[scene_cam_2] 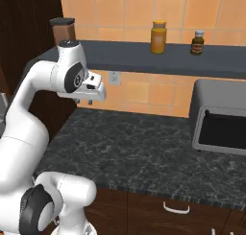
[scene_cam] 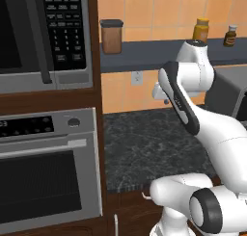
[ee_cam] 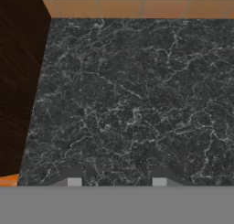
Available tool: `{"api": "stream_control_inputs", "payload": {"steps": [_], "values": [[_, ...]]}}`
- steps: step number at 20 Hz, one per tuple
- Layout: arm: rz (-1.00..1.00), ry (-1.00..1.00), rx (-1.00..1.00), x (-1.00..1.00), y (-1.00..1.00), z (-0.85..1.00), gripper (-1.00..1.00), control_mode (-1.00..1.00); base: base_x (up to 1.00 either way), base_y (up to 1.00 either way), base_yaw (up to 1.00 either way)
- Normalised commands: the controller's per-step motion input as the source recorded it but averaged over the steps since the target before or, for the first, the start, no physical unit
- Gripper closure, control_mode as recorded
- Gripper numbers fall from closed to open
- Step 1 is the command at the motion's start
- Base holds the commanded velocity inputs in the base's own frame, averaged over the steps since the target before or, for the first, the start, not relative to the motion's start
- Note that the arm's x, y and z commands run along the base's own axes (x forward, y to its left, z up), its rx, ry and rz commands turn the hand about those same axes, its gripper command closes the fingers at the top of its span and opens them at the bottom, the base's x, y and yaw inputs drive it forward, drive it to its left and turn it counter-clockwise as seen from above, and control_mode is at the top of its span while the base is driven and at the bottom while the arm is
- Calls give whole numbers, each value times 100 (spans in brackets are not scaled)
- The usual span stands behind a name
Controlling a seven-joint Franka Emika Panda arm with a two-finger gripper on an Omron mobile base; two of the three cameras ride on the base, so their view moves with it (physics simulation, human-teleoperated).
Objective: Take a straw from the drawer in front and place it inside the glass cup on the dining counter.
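Observation:
My gripper hangs open over the dark speckled granite counter, its two fingertips apart with nothing between them. It also shows as the white hand's underside, high above the counter's left part, near the tiled wall. Below the counter's front edge is a dark brown drawer with a small curved silver handle; it is shut. The straw, the glass cup and the dining counter are out of view.
A microwave and an oven fill the tall cabinet on the left. A grey toaster oven stands at the counter's right. The wall shelf carries a brown canister, a yellow jar and a small bottle.

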Motion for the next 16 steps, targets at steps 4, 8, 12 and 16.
{"api": "stream_control_inputs", "payload": {"steps": [4,8,12,16], "values": [[0,0,0,0,0,0,-100,100,-47,0,0],[0,0,0,0,0,0,-100,100,-91,-9,3],[0,0,0,0,0,0,-100,100,-15,-43,40],[0,0,0,0,0,0,-100,100,16,-59,72]]}}
